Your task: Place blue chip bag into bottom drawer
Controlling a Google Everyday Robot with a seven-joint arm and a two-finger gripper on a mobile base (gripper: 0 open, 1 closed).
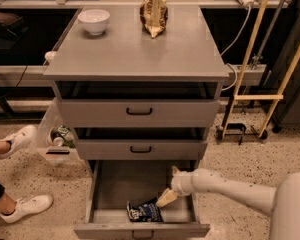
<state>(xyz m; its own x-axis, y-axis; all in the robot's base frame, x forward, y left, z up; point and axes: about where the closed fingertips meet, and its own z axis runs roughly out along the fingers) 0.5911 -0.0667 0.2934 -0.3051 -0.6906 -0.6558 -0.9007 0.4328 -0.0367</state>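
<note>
Dark blue chip bag (144,212) lies in the bottom drawer (115,184), long axis nine-to-three o'clock. My gripper (166,198) sits at its two o'clock corner; it is open and not grasping.
</note>
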